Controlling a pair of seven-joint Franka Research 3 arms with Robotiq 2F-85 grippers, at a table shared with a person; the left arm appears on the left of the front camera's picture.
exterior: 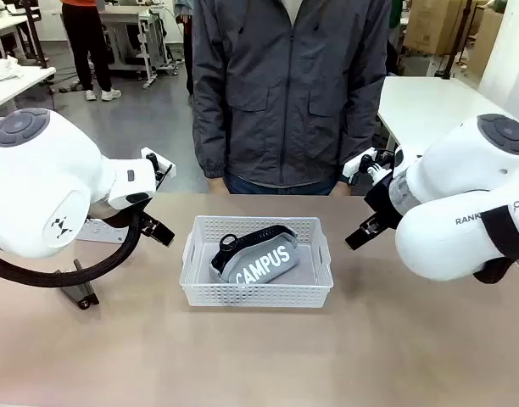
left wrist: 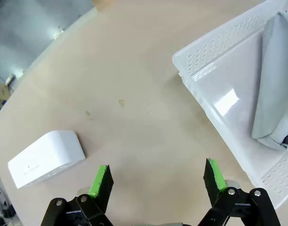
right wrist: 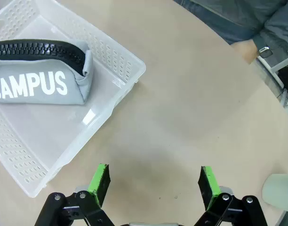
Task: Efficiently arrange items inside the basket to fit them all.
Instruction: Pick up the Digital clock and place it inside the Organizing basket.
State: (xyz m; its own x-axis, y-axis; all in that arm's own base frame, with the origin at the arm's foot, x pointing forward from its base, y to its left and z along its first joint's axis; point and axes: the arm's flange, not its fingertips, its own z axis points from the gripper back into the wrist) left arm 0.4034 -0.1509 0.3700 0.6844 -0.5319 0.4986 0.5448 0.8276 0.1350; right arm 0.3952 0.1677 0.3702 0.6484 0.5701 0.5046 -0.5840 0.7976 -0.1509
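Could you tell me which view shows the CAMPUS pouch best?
The front view: the whole pouch lies in the basket, print readable. The right wrist view crops the pouch at the edge; the left wrist view shows its plain grey side.

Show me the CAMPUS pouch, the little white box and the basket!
CAMPUS pouch (right wrist: pixel 31 85): right wrist view, on its lettering.
white box (left wrist: pixel 46 159): left wrist view, top face.
basket (exterior: pixel 258 295): front view, near wall.

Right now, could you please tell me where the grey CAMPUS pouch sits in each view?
Front view: pouch at centre, inside the basket.
Left wrist view: pouch at the right edge.
Right wrist view: pouch at upper left.
Shared landmark: the basket's perforated wall around it.
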